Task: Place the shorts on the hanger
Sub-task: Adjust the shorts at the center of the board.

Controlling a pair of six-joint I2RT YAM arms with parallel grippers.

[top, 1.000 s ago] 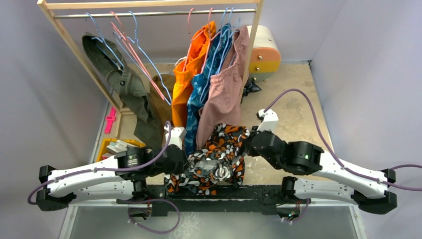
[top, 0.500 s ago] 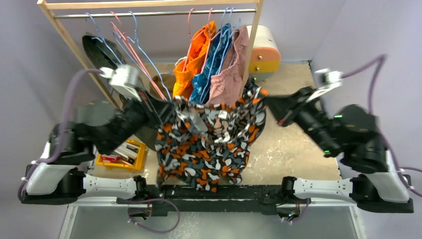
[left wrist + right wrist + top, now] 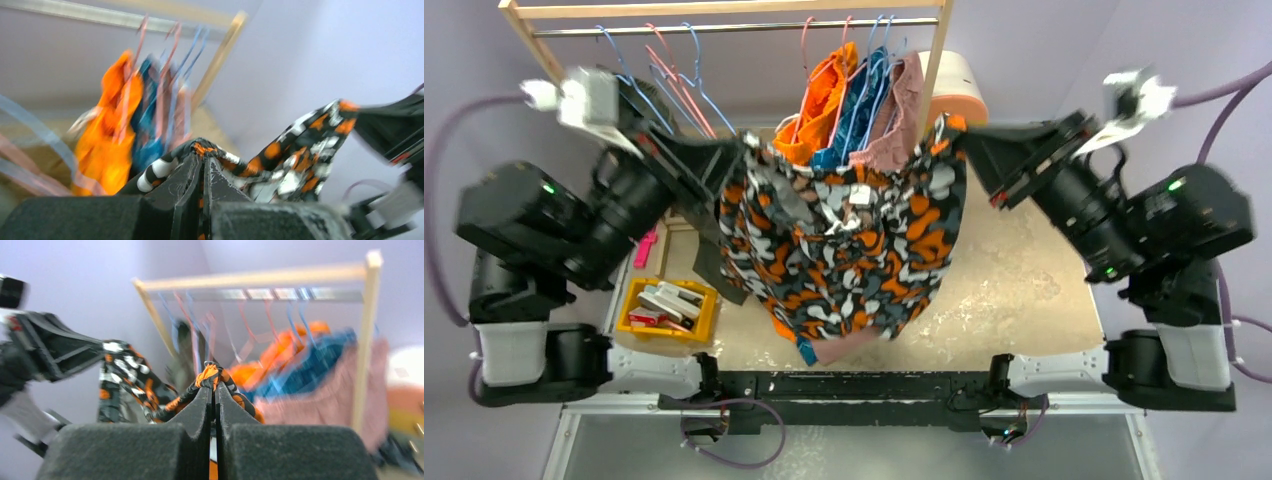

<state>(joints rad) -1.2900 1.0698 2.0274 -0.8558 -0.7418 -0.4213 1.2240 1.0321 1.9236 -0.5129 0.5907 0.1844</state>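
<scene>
Claws both pinching shut on cloth: left gripper (image 3: 742, 146) is clamping one waistband corner of the shorts (image 3: 844, 250), right gripper (image 3: 960, 136) is clamping the other. Garment is hanging spread between them, mid-air, at centre of the top view, legs dangling toward 6 o'clock.

Step judged: shorts lifted and opened out, not yet on any hanger. Free light-blue hanger (image 3: 696, 70) is hanging on the rail (image 3: 724, 27) at 11 o'clock, beside pink-red hangers (image 3: 664, 60).

Next move is probably calling for carrying the waistband toward 11 o'clock and draping it over that wire, or freeing one claw to fetch it.

Hung garments (image 3: 854, 110) are crowding the rail at 12 o'clock, right behind the shorts, so they are risking a snag. Yellow tray (image 3: 637, 300) is sitting at 8 o'clock.
</scene>
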